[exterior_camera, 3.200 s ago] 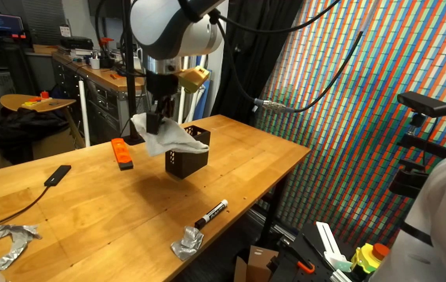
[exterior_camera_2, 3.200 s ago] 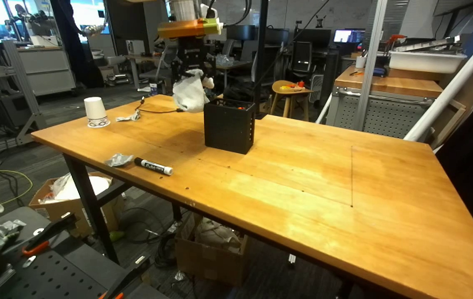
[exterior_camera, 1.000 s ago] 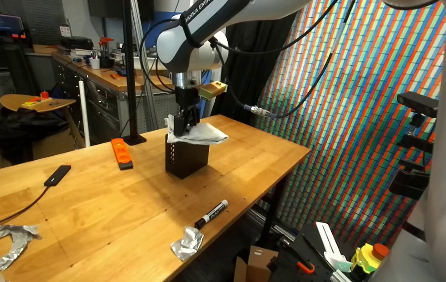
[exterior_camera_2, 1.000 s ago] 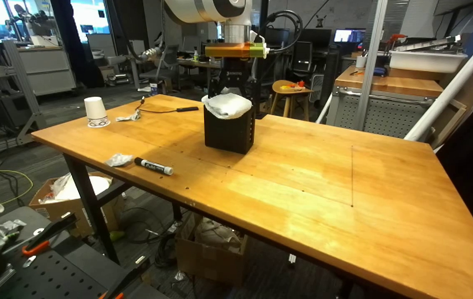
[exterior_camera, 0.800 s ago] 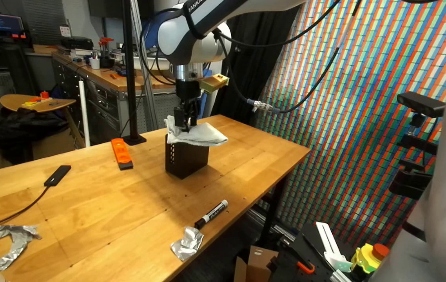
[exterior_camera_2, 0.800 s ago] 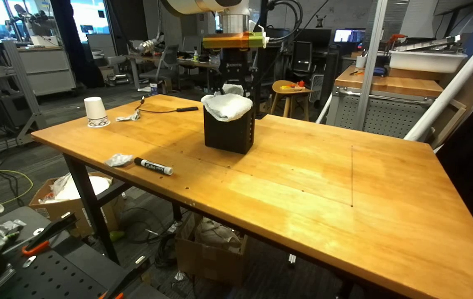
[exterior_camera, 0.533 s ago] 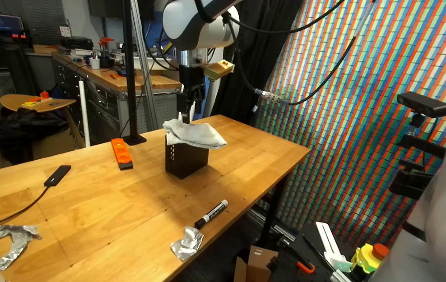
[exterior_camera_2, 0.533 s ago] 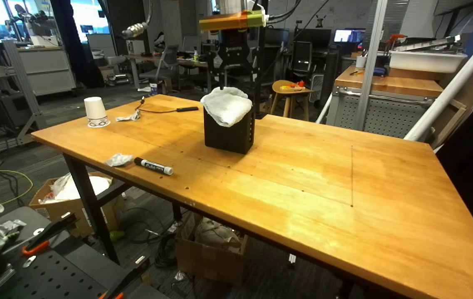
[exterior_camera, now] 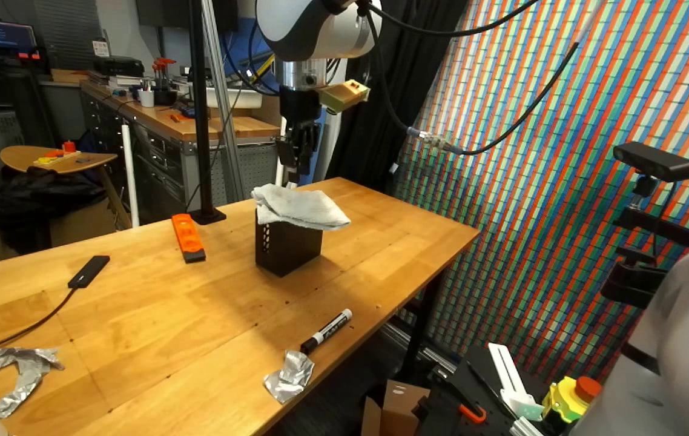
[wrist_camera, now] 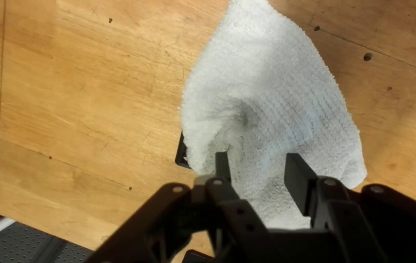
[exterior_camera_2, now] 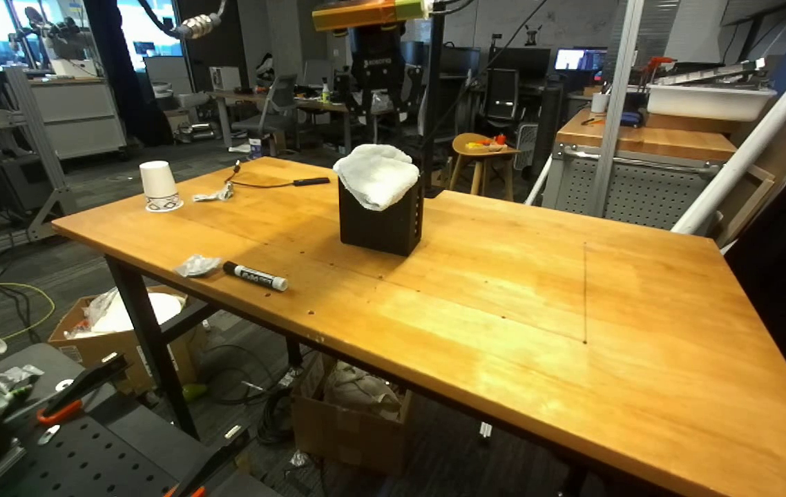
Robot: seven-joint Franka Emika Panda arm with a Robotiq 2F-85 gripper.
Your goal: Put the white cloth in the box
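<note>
Freshly let go, the cloth sprawls across the top of the box — on it rather than in it, as far as shows. The gripper has risen clear above, its fingers spread and pinching nothing. So the job looks unfinished: a push downward is probably needed, since one corner juts past the box's right side in an exterior view and the wrist view shows only a bit of rim. Left of the box lies a level, with a post at the far edge of the table; marker and foil sit by the near edge. To the right the table runs on — likely the easier way out.
</note>
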